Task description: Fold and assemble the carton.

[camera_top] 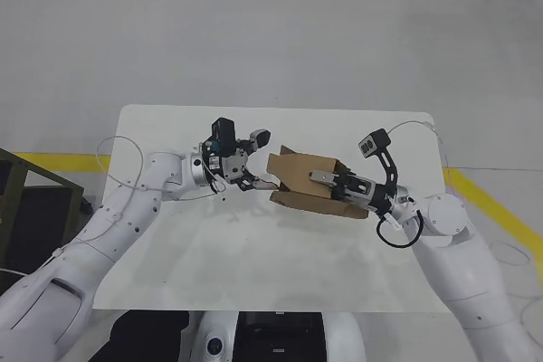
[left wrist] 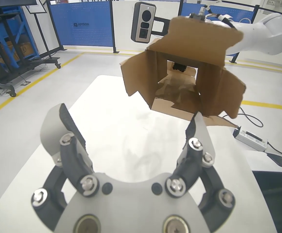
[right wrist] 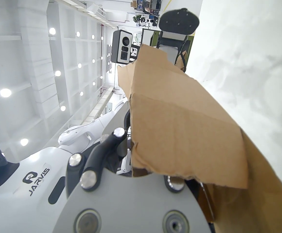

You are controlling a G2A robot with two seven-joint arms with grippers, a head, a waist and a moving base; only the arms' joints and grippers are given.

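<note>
While spread, left end effector [left wrist: 130,112] faces carton [left wrist: 192,39].

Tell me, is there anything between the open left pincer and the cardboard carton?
No. In the left wrist view, bare white table lies between the left pincer and the carton.

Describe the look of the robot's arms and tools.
The left arm and right arm have glossy white rounded shells; a black cable loops at the right wrist. The left tool has a grey metal base, black links, silver screws and black-padded fingers; the right tool looks alike.
</note>
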